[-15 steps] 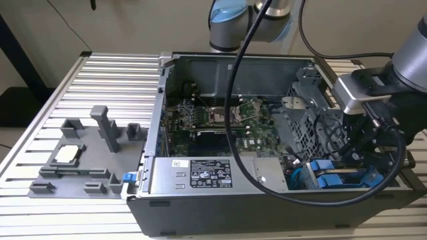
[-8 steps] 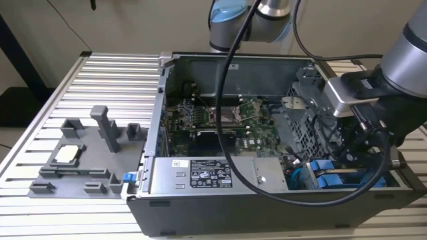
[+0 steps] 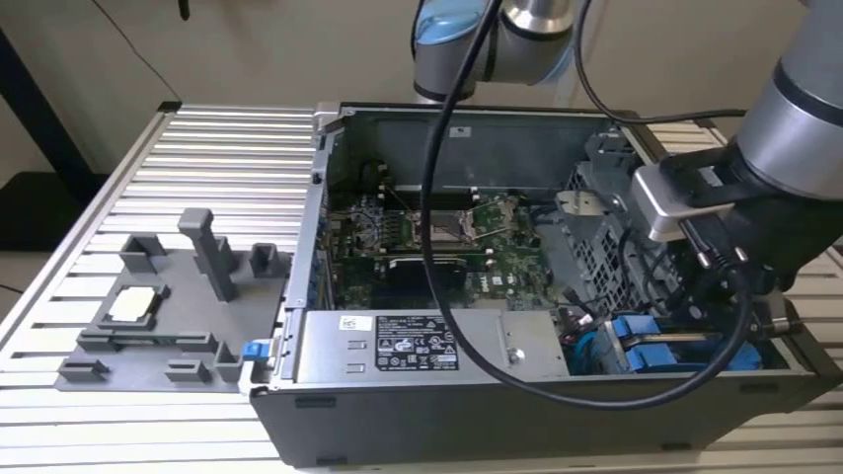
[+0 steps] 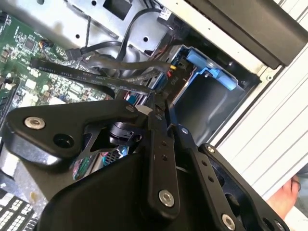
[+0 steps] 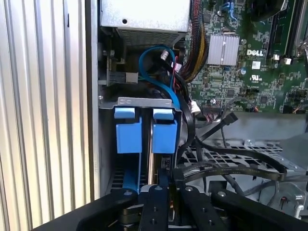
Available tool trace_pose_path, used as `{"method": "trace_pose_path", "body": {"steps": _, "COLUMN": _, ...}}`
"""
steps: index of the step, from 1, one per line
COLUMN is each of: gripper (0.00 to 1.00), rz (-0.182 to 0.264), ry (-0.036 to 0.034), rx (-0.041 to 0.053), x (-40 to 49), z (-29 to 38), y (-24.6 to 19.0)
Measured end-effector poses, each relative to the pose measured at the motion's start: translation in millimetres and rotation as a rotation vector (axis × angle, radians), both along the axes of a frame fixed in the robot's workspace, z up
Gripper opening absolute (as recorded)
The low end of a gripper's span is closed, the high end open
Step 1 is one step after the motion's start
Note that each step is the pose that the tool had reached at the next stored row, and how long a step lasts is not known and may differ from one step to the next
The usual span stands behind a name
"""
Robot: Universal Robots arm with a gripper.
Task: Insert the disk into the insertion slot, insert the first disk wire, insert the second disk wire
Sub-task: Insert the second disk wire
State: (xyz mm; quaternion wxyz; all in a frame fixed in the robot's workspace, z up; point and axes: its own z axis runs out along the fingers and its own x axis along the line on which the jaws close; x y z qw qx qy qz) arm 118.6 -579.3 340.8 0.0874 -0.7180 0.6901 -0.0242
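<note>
First wrist view: jaws (image 5: 166, 185) pressed together, tips down among black cables (image 5: 226, 161), just beside the blue-framed disk (image 5: 162, 132) seated in its slot (image 5: 139, 102).

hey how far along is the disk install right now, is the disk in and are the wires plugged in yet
The disk in its blue carrier looks seated in the slot, so step one appears done. The gripper sits low in the case at the cables beside the drive bay, so the wire work looks in hand. Whether either wire is plugged in can't be told.
</note>
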Motion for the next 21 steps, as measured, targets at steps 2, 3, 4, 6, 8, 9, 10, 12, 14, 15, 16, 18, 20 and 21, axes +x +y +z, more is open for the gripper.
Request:
{"method": "trace_pose_path", "body": {"steps": 2, "gripper": 0.16, "rz": 0.0, "ry": -0.0069, "rx": -0.0021, "x": -1.5, "z": -1.5, "y": 0.0}}
{"method": "trace_pose_path", "body": {"steps": 3, "gripper": 0.16, "rz": 0.0, "ry": -0.0107, "rx": -0.0033, "x": -2.3, "z": -2.2, "y": 0.1}}
{"method": "trace_pose_path", "body": {"steps": 4, "gripper": 0.16, "rz": 0.0, "ry": -0.0137, "rx": -0.0044, "x": -3.0, "z": -2.9, "y": 0.1}}
{"method": "trace_pose_path", "body": {"steps": 6, "gripper": 0.16, "rz": 0.0, "ry": -0.0175, "rx": -0.0059, "x": -4.4, "z": -4.1, "y": 0.1}}
{"method": "trace_pose_path", "body": {"steps": 8, "gripper": 0.16, "rz": 0.0, "ry": -0.0198, "rx": -0.0066, "x": -5.6, "z": -5.6, "y": 0.2}}
{"method": "trace_pose_path", "body": {"steps": 9, "gripper": 0.16, "rz": 0.0, "ry": -0.0205, "rx": -0.0072, "x": -5.9, "z": -6.2, "y": 0.2}}
{"method": "trace_pose_path", "body": {"steps": 10, "gripper": 0.16, "rz": 0.0, "ry": -0.0207, "rx": -0.0074, "x": -6.2, "z": -6.5, "y": 0.2}}
{"method": "trace_pose_path", "body": {"steps": 12, "gripper": 0.16, "rz": 0.0, "ry": -0.021, "rx": -0.0071, "x": -6.3, "z": -6.9, "y": 0.2}}
{"method": "trace_pose_path", "body": {"steps": 14, "gripper": 0.16, "rz": 0.0, "ry": -0.021, "rx": -0.0067, "x": -6.3, "z": -7.1, "y": 0.2}}
{"method": "trace_pose_path", "body": {"steps": 15, "gripper": 0.16, "rz": 0.0, "ry": -0.021, "rx": -0.0068, "x": -6.3, "z": -7.1, "y": 0.2}}
{"method": "trace_pose_path", "body": {"steps": 16, "gripper": 0.16, "rz": 0.0, "ry": -0.021, "rx": -0.0068, "x": -6.3, "z": -7.1, "y": 0.2}}
{"method": "trace_pose_path", "body": {"steps": 18, "gripper": 0.16, "rz": 0.0, "ry": -0.021, "rx": -0.0069, "x": -6.4, "z": -7.1, "y": 0.2}}
{"method": "trace_pose_path", "body": {"steps": 20, "gripper": 0.16, "rz": 0.0, "ry": -0.021, "rx": -0.0069, "x": -6.3, "z": -7.1, "y": 0.2}}
{"method": "trace_pose_path", "body": {"steps": 21, "gripper": 0.16, "rz": 0.0, "ry": -0.021, "rx": -0.0068, "x": -6.3, "z": -7.3, "y": 0.2}}
